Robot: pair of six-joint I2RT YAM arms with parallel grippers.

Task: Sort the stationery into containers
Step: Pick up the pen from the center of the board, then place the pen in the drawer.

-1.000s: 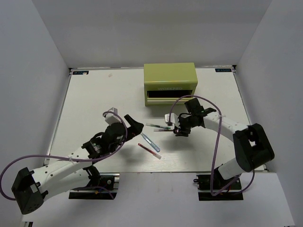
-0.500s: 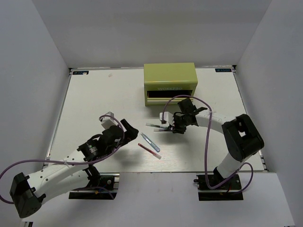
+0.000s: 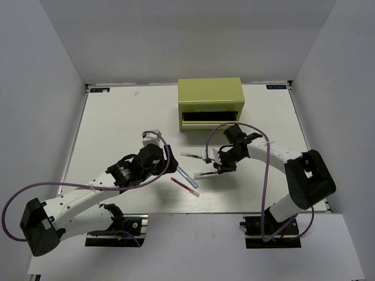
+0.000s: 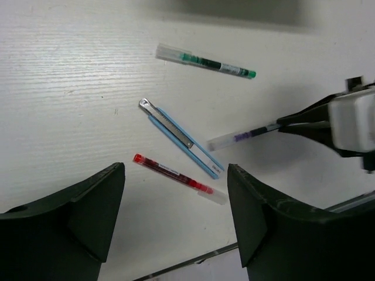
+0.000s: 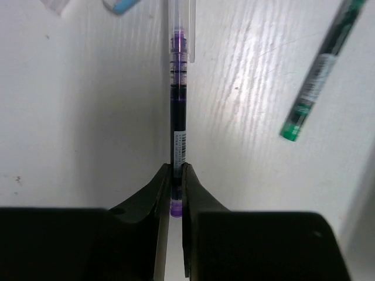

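Sorting has hardly begun: I see all four stationery pieces outside the chest.

Nearest to me, my left end effector (image 4: 176, 171) hangs wide open and empty over the red pen (image 4: 179, 178). Just beside it lies the pale blue cutter (image 4: 183, 138). My right end effector (image 5: 176, 175) is pinched on the purple pen (image 5: 177, 111), at the desk (image 3: 117, 123) or just off it. Further, the green pen (image 4: 206, 61) lies free. Farthest stands the yellow-green drawer chest (image 3: 211, 93). That is three pens, one cutter and one chest.
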